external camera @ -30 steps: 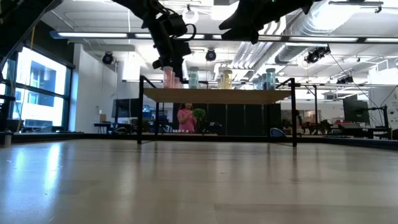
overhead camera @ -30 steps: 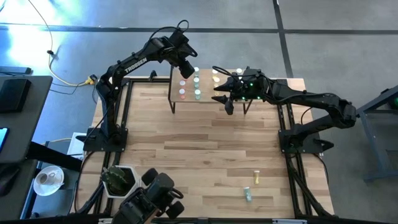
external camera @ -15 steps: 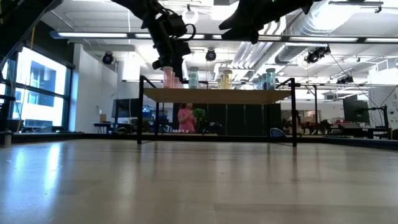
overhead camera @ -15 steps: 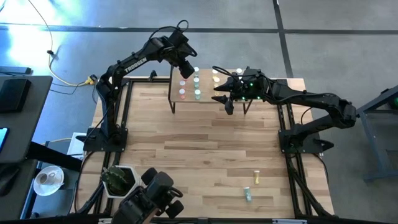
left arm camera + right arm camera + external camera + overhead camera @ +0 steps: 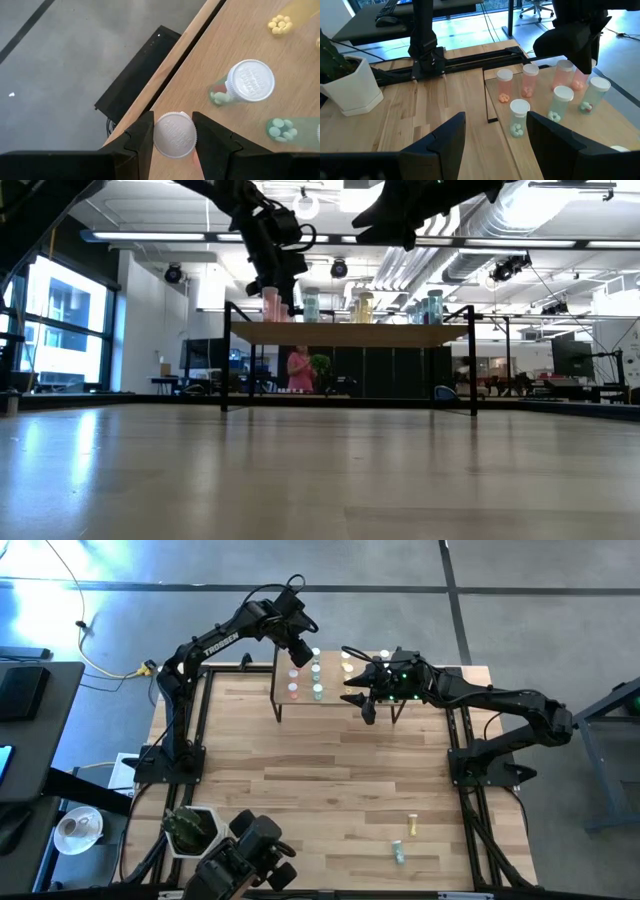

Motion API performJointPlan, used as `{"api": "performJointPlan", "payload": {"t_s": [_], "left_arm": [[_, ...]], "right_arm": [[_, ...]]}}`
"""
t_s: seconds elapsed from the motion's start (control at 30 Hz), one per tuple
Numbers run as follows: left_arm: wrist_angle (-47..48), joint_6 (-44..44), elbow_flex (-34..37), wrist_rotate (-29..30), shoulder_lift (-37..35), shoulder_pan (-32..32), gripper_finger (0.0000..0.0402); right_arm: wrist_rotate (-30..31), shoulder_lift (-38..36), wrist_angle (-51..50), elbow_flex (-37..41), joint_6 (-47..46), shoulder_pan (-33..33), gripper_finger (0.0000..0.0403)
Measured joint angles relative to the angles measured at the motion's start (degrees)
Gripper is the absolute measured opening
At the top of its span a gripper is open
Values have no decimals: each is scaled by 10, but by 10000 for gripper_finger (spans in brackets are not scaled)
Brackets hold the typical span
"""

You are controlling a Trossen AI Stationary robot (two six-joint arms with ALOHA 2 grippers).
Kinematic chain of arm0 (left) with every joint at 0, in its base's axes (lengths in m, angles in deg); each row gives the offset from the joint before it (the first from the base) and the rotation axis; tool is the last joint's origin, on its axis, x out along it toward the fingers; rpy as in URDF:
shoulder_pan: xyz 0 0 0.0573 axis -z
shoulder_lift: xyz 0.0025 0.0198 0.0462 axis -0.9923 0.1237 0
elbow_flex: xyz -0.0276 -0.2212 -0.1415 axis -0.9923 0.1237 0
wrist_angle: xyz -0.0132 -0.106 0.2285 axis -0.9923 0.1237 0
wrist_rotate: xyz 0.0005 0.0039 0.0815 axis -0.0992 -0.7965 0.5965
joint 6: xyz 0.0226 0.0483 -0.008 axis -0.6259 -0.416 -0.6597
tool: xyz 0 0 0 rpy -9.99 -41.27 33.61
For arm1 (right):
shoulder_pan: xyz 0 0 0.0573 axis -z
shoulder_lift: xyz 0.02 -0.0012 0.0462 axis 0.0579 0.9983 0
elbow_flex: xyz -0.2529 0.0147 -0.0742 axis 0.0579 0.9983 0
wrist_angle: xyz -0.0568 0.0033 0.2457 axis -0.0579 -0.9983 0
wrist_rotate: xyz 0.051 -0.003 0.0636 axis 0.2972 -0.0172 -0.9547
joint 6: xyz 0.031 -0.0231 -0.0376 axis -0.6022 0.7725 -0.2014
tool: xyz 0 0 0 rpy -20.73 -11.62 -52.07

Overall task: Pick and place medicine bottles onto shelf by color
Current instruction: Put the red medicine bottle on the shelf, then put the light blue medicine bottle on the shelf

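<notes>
Over the shelf [image 5: 330, 690] at the table's far edge, the left gripper [image 5: 173, 136] reaches down, fingers pinching a pink bottle [image 5: 174, 135]; the right gripper [image 5: 356, 692] hovers alongside, fingers spread, empty.

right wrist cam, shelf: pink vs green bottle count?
pink bottles: 4, all on the shelf, one of them gripped by the left gripper
green bottles: 3
total: 7
</notes>
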State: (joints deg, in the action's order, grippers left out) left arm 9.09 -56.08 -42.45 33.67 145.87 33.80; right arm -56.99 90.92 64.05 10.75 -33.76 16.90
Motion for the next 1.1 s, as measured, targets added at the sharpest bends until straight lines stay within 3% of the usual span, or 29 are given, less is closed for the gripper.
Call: {"api": "performJointPlan", "payload": {"t_s": [0.4, 0.8, 1.1], "left_arm": [[0, -1, 0, 0, 0, 0, 118], [3, -1, 1, 0, 3, 0, 179], [-3, 0, -6, 3, 3, 0, 188]], "right_arm": [[0, 0, 0, 0, 1, 0, 201], [0, 0, 0, 0, 1, 0, 201], [0, 0, 0, 0, 1, 0, 201]]}}
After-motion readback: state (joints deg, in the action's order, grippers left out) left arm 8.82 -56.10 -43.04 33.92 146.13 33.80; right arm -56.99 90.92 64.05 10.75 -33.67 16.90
